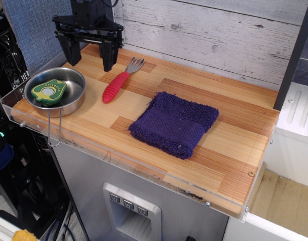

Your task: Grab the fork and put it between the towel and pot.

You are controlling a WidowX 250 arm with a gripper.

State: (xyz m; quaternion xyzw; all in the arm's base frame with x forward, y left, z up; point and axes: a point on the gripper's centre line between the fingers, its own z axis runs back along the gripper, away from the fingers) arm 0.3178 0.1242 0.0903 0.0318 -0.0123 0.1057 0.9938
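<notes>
The fork (117, 84) lies flat on the wooden counter, red ribbed handle toward the front left, grey tines toward the back wall. It rests between the pot (58, 92) on the left and the dark blue-purple towel (175, 122) on the right. The pot is a shallow steel pan with a thin wire handle hanging over the front edge. My gripper (88, 56) is open and empty, raised above the counter's back left, behind the pot and left of the fork's tines.
A green and yellow avocado-shaped toy (49, 91) sits inside the pot. A grey plank wall (214, 35) stands behind the counter. A clear acrylic lip (118, 153) runs along the front edge, and a blue panel (38, 25) is at the left.
</notes>
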